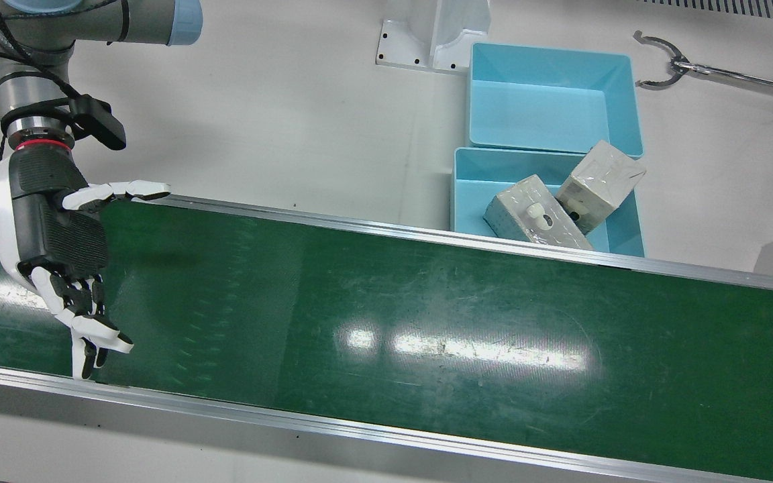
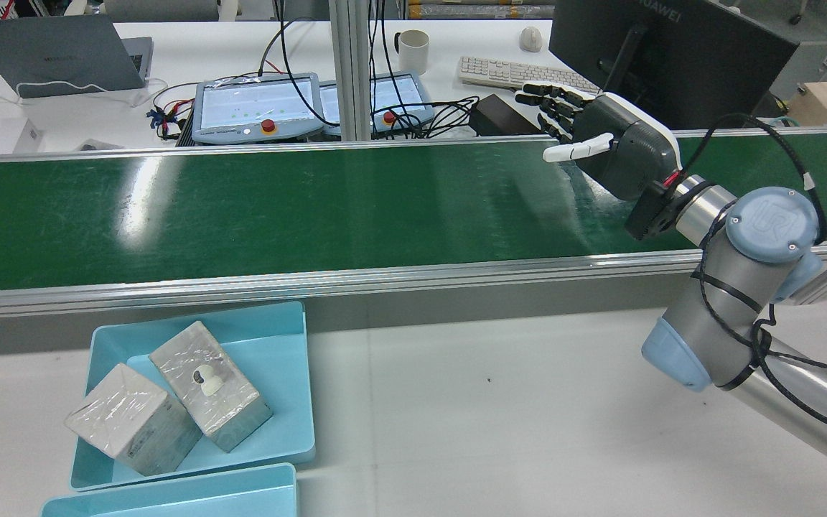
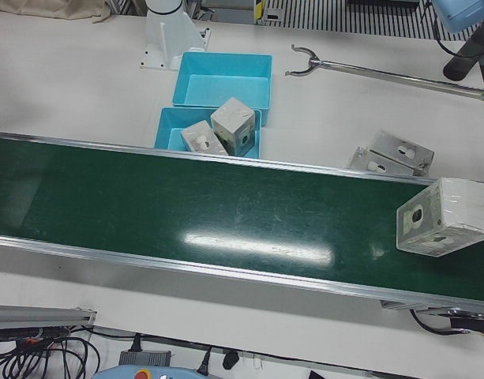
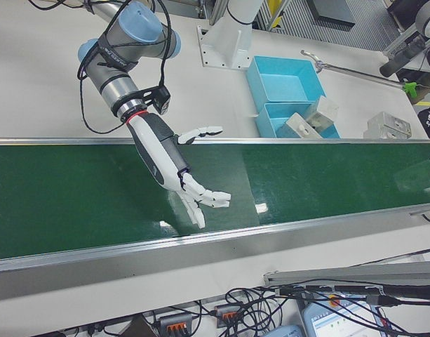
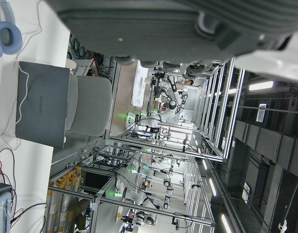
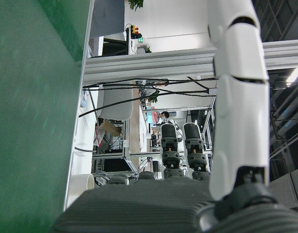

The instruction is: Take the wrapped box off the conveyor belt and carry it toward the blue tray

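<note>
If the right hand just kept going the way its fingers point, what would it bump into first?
Probably the conveyor belt's far metal rail. The right hand hovers open over the belt, its fingers angled down toward that edge. No box lies between them, though height is hard to judge.

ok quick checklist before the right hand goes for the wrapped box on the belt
1. Right hand holds nothing, fingers apart: ok.
2. Right hand above the conveyor belt, toward its far edge from the robot: ok.
3. Wrapped box on the belt: ok, but only the left-front view shows it, at the belt's end away from the right hand.
4. Box within the right hand's reach: cannot tell; no view shows both.
5. Room in the blue tray: not ok; two wrapped boxes fill much of it. The second tray behind it holds nothing.
6. Left hand out of the way: cannot tell.
</note>
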Motion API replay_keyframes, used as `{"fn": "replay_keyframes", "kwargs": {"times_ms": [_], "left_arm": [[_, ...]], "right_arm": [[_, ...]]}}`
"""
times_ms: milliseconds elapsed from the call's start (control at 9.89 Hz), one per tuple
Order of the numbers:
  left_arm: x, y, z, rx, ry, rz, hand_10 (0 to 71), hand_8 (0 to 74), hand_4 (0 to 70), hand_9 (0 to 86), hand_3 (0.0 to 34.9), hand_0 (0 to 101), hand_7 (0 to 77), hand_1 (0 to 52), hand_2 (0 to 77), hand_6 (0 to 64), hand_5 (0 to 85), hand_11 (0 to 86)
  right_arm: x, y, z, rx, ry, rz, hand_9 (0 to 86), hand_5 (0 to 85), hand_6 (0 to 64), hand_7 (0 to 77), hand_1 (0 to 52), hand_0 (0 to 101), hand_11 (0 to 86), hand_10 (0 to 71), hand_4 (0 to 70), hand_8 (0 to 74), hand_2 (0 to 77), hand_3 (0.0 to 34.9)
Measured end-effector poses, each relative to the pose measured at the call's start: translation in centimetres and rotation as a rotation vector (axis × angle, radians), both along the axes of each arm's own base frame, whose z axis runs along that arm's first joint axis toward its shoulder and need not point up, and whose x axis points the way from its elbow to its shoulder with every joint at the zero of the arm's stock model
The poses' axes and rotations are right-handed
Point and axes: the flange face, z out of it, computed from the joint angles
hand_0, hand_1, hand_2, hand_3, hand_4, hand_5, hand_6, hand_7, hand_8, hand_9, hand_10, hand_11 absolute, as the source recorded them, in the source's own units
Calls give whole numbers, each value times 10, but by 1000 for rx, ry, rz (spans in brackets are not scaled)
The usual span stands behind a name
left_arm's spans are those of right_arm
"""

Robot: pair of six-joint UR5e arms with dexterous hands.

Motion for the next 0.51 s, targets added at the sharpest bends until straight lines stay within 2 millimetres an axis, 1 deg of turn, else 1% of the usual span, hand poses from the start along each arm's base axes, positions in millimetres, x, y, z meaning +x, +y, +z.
{"fn": "replay_keyframes", "kwargs": {"times_ms": [101,202,404,505], "left_arm": [[0,0,0,0,0,0,0,5,0,0,0,0,5,0,5,0,11,5],[0,0,0,0,0,0,5,5,0,0,0,0,5,0,5,0,11,0],[0,0,0,0,0,0,5,5,0,0,0,0,5,0,11,0,11,5],[0,0,0,0,0,0,5,5,0,0,0,0,5,0,11,0,11,0]], "right_arm": [[-1,0,0,0,0,-1,22,213,38,185,153,492,16,0,115,0,131,44],[-1,1,0,0,-1,-2,22,213,44,191,164,490,16,0,115,0,136,44],[-3,1,-2,3,-3,-4,38,213,44,191,164,490,16,0,115,0,136,45],[-4,0,-3,5,-4,-5,38,213,44,191,142,490,16,0,115,0,142,45]]}}
